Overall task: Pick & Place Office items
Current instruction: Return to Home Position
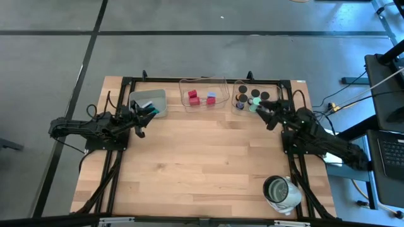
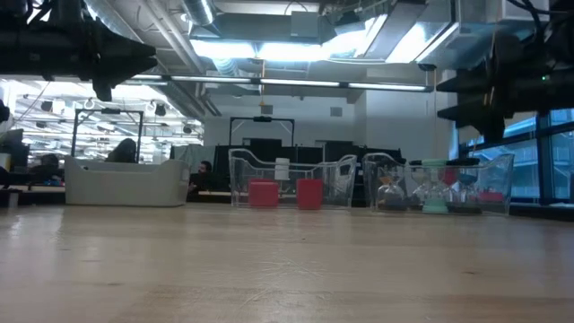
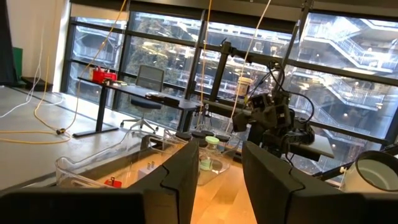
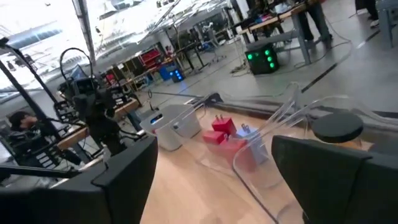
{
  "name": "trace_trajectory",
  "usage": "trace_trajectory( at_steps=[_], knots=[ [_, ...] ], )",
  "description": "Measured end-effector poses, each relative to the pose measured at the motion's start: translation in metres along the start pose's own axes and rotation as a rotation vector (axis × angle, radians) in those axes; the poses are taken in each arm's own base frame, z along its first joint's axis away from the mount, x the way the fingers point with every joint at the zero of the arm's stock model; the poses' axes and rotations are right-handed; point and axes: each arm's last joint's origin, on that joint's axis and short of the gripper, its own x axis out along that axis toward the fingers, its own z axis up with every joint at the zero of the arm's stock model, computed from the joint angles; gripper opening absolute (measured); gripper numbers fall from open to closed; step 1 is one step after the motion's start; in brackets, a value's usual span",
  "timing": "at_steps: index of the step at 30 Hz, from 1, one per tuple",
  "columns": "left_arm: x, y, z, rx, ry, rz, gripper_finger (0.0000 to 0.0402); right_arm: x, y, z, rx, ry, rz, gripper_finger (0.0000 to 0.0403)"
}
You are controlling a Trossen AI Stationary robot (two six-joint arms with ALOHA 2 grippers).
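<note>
Black on both sides, the arms are stretching across the wooden table (image 1: 189, 164) toward its far edge. The left claw (image 1: 148, 112) is hanging by the grey tray's (image 1: 158, 94) near right corner, fingers parted and gripping nothing. The right claw (image 1: 264, 111) is hovering at the near edge of the right clear bin (image 1: 265, 82), wide open and empty, just beside the green disc (image 1: 252, 107) and black caps (image 1: 255, 94) inside. Red blocks (image 1: 193, 96) and a blue cube (image 1: 211, 98) are sitting in the middle clear bin (image 1: 203, 82), between the claws.
</note>
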Motion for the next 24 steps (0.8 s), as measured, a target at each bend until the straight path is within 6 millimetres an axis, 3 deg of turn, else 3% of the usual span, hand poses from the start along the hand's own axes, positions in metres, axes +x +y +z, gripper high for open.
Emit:
trace_trajectory(
  at_steps=[24],
  knots=[
    [0.0000, 0.0000, 0.0000, 0.000, 0.000, 0.000, 0.0118, -0.0001, -0.0032, 0.0013, -0.001, -0.011, -0.030, 0.0319]
  ],
)
